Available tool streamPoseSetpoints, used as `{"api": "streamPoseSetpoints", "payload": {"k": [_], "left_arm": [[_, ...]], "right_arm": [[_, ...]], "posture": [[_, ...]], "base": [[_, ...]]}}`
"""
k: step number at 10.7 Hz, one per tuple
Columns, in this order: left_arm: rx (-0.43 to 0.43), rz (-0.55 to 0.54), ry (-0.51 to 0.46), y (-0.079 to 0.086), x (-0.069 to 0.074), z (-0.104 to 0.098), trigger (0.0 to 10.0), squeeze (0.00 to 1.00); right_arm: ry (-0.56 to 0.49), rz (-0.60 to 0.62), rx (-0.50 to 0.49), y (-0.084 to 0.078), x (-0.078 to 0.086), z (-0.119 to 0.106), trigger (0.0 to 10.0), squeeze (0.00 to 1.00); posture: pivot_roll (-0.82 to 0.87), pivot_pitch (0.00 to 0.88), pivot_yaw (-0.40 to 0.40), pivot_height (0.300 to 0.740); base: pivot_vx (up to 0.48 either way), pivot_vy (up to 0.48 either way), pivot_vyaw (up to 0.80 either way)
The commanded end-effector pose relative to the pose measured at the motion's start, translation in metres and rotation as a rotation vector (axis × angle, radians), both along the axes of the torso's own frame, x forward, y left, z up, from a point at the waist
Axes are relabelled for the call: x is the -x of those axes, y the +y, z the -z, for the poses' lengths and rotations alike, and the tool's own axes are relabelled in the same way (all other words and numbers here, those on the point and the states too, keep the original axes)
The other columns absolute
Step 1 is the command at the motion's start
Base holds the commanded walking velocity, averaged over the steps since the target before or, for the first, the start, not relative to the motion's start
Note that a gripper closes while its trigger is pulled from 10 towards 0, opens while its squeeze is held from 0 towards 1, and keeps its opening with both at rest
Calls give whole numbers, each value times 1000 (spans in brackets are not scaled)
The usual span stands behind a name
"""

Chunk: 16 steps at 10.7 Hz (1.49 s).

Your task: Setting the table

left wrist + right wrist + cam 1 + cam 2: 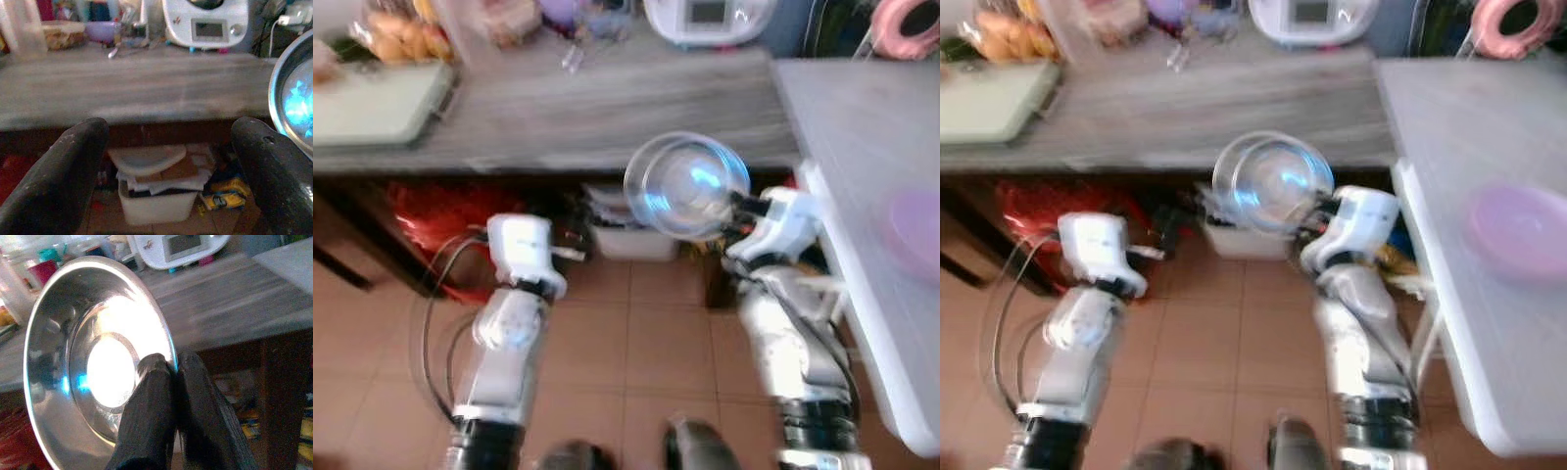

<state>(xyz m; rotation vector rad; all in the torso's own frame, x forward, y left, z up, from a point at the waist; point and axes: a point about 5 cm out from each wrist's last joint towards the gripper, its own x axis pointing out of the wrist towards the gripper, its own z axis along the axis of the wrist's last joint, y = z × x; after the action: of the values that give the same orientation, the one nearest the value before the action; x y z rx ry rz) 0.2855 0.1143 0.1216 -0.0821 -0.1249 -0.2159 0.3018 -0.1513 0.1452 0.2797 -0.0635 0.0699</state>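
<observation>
Steel, shiny and with nothing in it, the bowl (98,362) hangs in the air in front of the wooden counter (607,108), its rim pinched between the closed fingers (146,416) of the right pincer (171,369). Beside it the left pincer (166,161) hovers with its fingers spread wide and nothing between them, pointing at a white bin (154,203) under the counter that is stuffed with paper and flat lids. On the pale counter (1449,147) to the robot's right sits a pink plate (1518,230).
</observation>
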Motion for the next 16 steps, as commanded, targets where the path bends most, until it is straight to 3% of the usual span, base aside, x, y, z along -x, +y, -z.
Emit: {"api": "streamPoseSetpoints", "payload": {"k": [1,4,5,8,9,11,16], "left_arm": [[-32,-7,-19,6,0,-2,10000,0],[-32,-2,-23,5,1,-3,10000,0],[-40,1,-27,5,1,-3,10000,0],[-47,9,-27,3,3,-2,10000,0],[-56,9,-21,2,3,-1,10000,0],[-47,-4,-19,4,4,-1,10000,0],[-76,-72,-5,12,3,1,10000,0]], "right_arm": [[-37,-21,14,9,-1,-8,10000,0],[-3,44,120,8,-5,-5,10000,0],[-28,-17,107,14,-6,-5,10000,0],[2,51,98,9,-12,-5,10000,0],[33,14,-27,7,-12,-3,10000,0],[43,8,-78,5,-12,0,10000,0],[197,-113,-285,23,-26,13,10000,0]], "posture": [[-69,111,56,740],[-67,112,58,740],[-65,112,59,740],[-66,113,61,740],[-65,113,62,740],[-62,116,60,740],[-51,112,62,740]], "base": [[428,0,0],[436,0,0],[480,0,0],[480,0,0],[465,0,0],[232,0,0],[0,0,0]]}}
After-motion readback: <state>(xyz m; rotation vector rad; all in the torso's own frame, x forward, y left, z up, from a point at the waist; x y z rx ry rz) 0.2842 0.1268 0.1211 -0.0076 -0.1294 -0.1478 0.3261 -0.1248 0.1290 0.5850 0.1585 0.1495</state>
